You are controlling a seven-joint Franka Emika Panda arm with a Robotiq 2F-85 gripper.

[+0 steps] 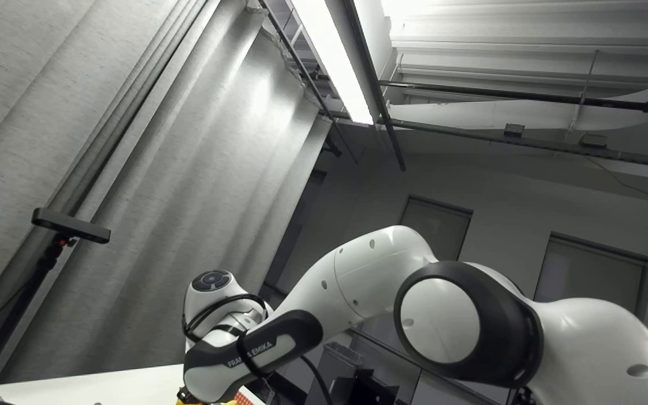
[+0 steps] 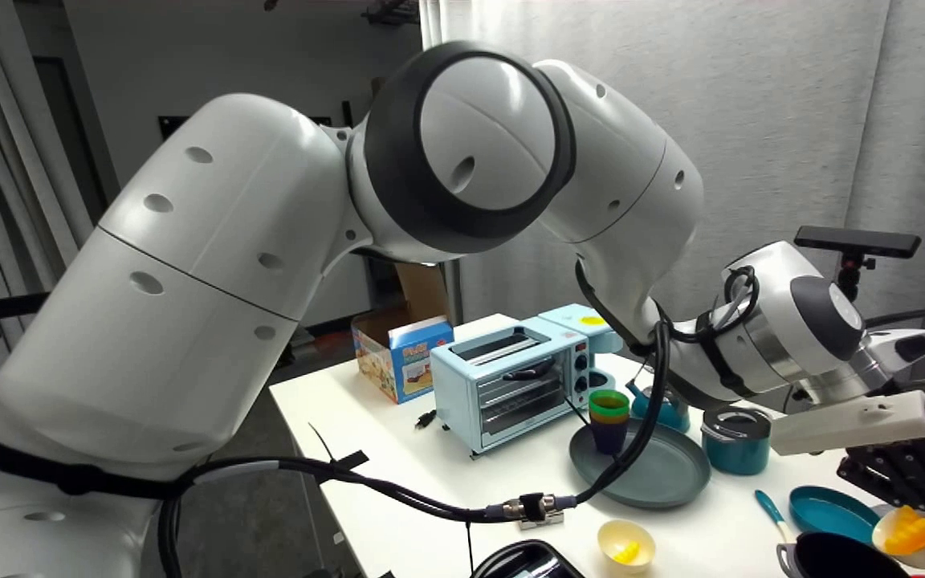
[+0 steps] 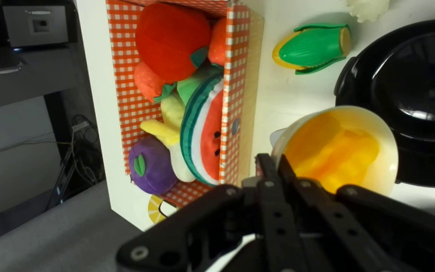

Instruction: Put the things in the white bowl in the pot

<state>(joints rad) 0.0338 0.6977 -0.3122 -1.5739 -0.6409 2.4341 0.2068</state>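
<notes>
Had gripper (image 3: 276, 163) closed on the rim of the white bowl (image 3: 386, 160), with only its wall between fingertips (image 3: 264, 166); held bowl just beside black pot (image 2: 840, 555); saw orange-yellow contents (image 3: 340, 153) inside bowl.

White bowl (image 3: 387, 166), red-and-white checked box (image 3: 236, 83)

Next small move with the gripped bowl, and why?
I'd probably ease the bowl toward the pot's middle before tipping further: the end effector has its rim, orange contents lie inside, and in the wrist view the bowl overlaps only the pot's edge.
</notes>
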